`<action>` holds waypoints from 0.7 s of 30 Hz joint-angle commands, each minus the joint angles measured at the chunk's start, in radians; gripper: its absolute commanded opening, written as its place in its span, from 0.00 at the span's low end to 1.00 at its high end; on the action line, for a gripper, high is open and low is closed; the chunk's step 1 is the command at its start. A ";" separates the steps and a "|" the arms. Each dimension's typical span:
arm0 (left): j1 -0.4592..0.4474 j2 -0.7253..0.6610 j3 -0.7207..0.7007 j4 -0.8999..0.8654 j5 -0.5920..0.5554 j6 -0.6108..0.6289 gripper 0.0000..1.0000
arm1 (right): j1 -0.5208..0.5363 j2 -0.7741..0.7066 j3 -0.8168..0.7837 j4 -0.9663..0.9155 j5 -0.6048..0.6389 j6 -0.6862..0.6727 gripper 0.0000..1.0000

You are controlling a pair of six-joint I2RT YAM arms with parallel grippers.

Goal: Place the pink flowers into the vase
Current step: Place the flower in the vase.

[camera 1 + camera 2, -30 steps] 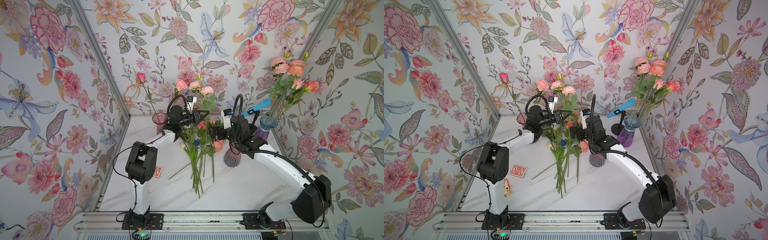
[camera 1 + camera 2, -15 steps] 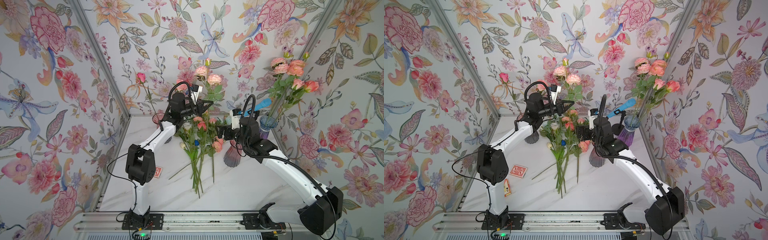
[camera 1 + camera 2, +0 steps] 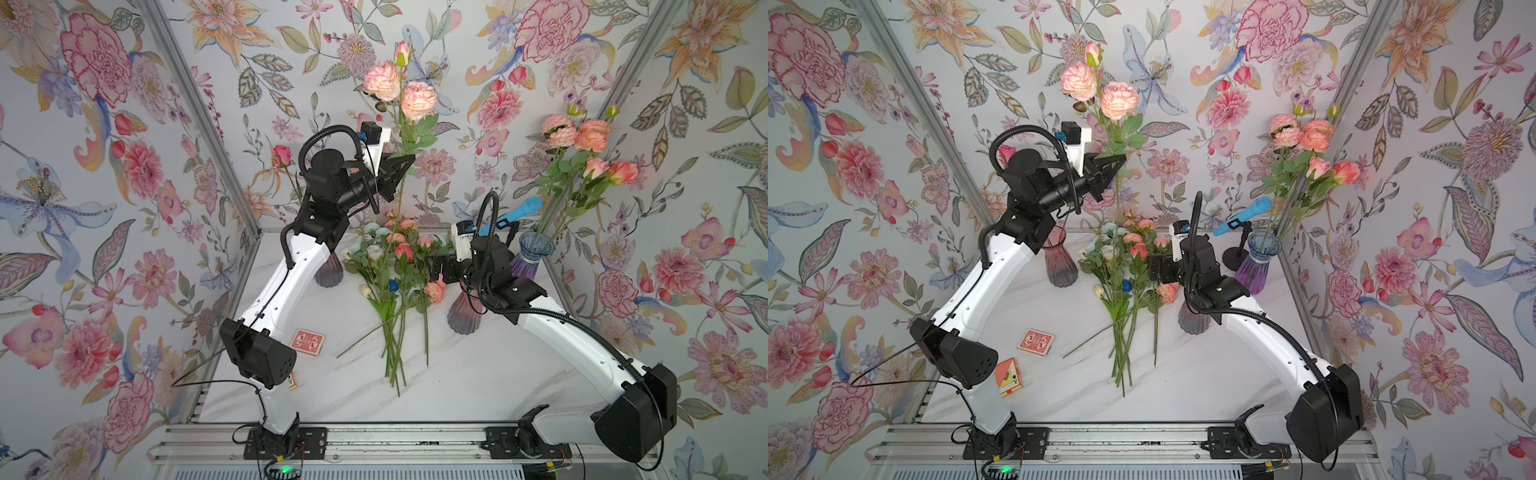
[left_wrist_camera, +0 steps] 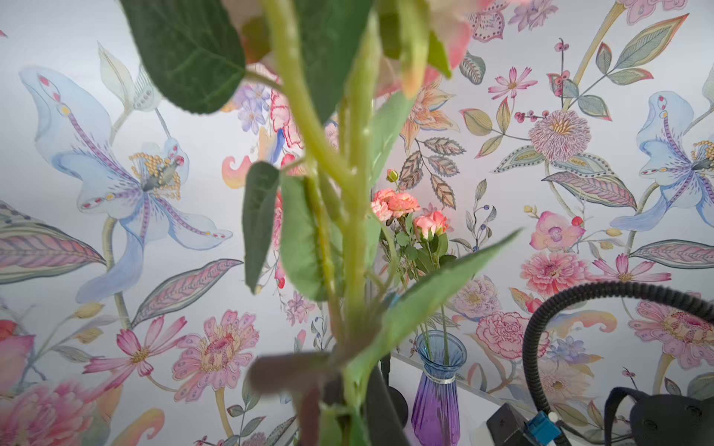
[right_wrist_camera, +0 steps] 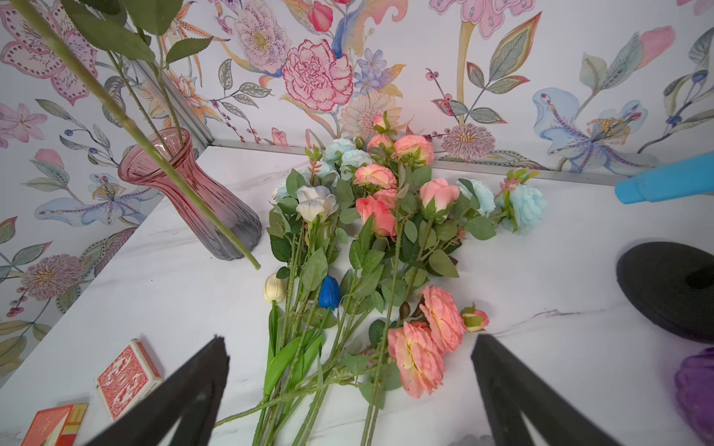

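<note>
Carrying is the step in hand. The left gripper (image 3: 407, 161) is clenched on the thin green stem of a spray of ruffled pale-pink artificial blooms (image 3: 399, 89). It holds the spray upright, high above the white marble table (image 3: 478, 374), with the cut end hanging free in the air.

The right gripper (image 5: 349, 340) stands spread wide and empty over the loose pile of pink, salmon, white and pale blue artificial flowers (image 3: 399, 270) lying on the table.

A blue-and-purple ribbed glass vase (image 3: 534, 253) in the far corner on the right arm's side already holds several pink stems. A pink-to-grey ribbed glass vase (image 5: 193, 193) behind the left arm seems to hold a stem or two, though its mouth is partly hidden.

By my judgement the next move calls for bringing the cut end over a vase mouth with the stem near upright, lowering it in, then letting go. More pink flowers wait in the pile.
</note>
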 commanded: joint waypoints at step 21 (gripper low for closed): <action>0.400 -0.201 -0.169 0.216 -0.123 -0.049 0.00 | 0.060 0.100 0.101 0.010 -0.025 0.016 0.99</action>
